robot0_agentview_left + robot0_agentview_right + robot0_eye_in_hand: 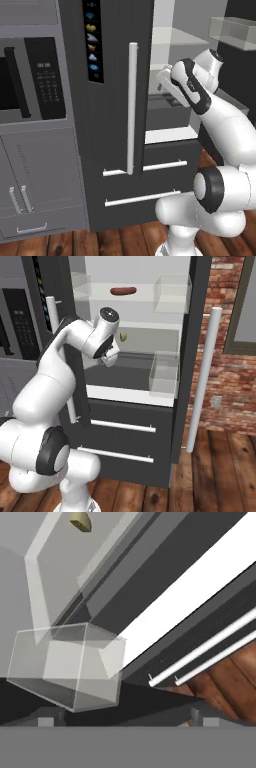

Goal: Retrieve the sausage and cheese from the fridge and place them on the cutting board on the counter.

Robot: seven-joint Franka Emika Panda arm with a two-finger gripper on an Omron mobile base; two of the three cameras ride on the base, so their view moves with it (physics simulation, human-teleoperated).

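Fridge right door swung wide; left door partly open, with the long silver bar handle on it. That leaves the interior open to the arm, which reaches in at mid height.

Sausage lies on the top shelf inside the fridge, above the hand. Cheese sits one shelf lower, deep toward the fridge's back wall; it also shows at the top of the hand view. Clear bin hangs on the fridge's open side, level with the wrist.

Gripper sits just inside the fridge opening, below and in front of the cheese, touching neither food item. Jaws: fingertips lie at the dark lower edge of the hand view, spacing not readable; cannot tell whether spread or closed. Nothing visible between them.

Judgement: approach stage, cheese the likelier first target; cutting board and counter lie elsewhere.
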